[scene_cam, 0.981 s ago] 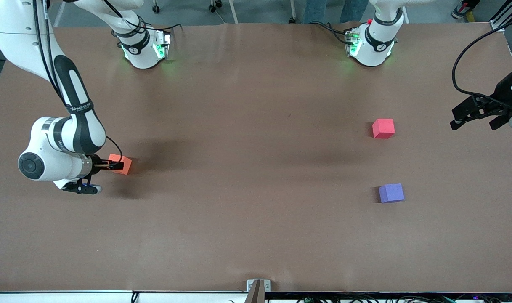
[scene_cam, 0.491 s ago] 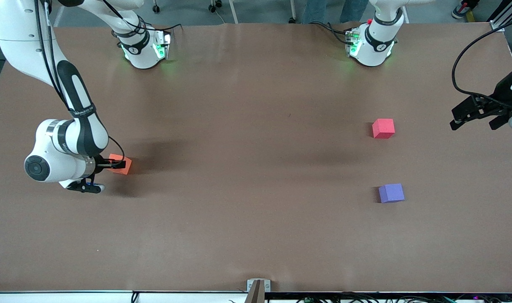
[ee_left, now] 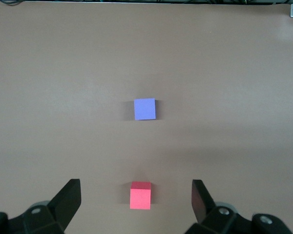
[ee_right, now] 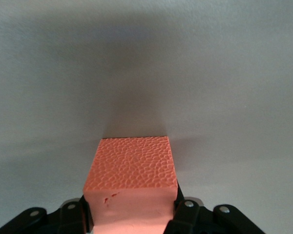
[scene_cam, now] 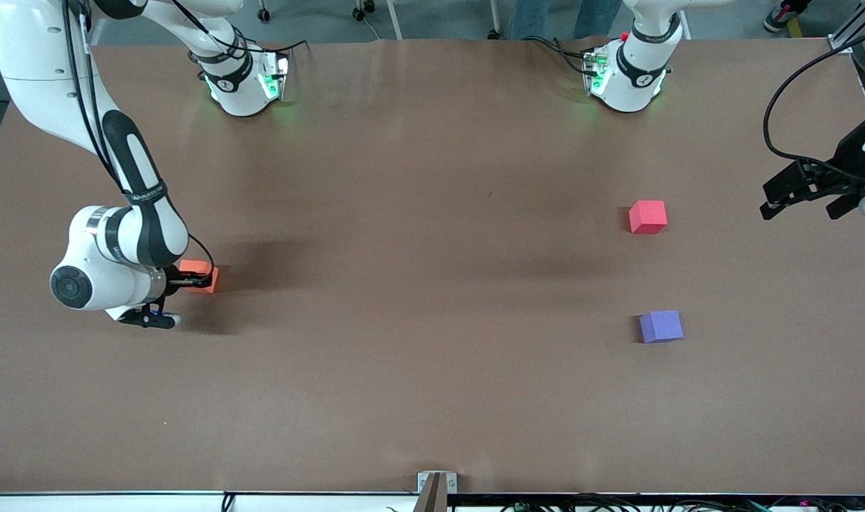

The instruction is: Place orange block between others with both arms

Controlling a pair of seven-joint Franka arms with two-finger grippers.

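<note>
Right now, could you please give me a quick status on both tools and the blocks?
Right tool shut on orange block. Left tool open, waiting over its table end. Red-pink cube, purple-blue cube apart, gap unobstructed.

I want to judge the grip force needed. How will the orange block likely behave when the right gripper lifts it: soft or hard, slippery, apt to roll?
The orange block has a dimpled, matte surface, so it is probably foam: light and slightly squashy. That texture should resist slipping between the right gripper fingers, which are shut on it. Its flat faces make rolling unlikely.
</note>
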